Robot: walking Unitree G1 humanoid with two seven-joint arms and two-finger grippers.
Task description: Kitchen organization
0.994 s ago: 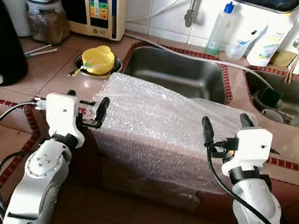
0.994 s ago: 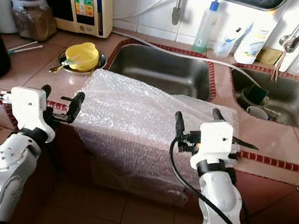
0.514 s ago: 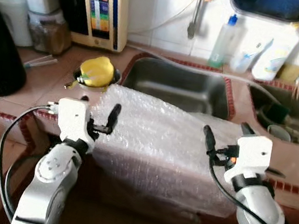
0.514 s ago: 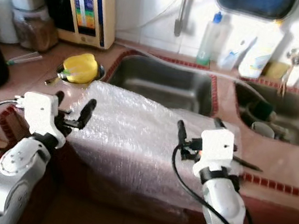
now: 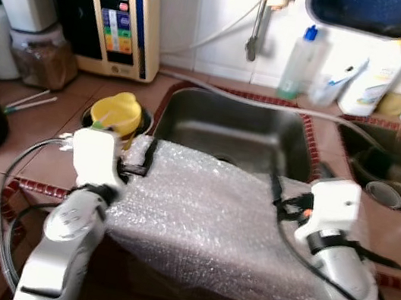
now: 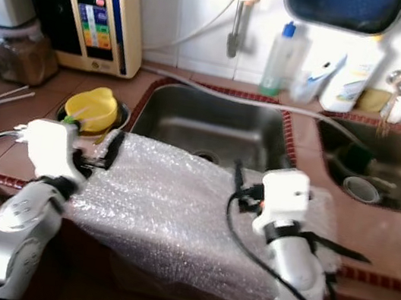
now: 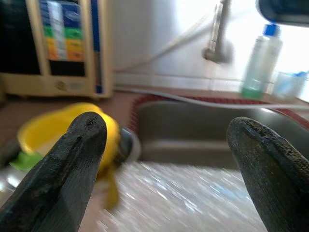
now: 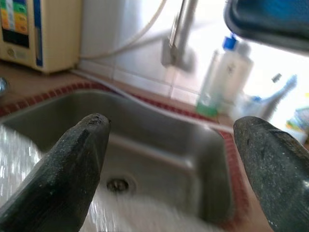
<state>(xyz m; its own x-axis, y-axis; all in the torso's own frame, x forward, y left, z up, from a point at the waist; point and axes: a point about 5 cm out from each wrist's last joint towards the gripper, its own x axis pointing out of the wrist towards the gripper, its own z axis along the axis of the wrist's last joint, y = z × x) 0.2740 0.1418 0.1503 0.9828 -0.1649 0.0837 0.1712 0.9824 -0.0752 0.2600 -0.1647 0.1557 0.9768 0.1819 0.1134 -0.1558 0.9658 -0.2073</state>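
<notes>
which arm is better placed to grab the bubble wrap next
Probably the left. The left pincer is open right at the corner of the bubble wrap, near the yellow cup, so an edge lies below its fingers. The right pincer, also open, sits over the sheet's flat top.

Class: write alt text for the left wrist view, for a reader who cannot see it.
Two open black fingers frame a steel sink, with bubble wrap below them and a yellow cup beside it. A water ionizer and clear bottle stand behind.
</notes>
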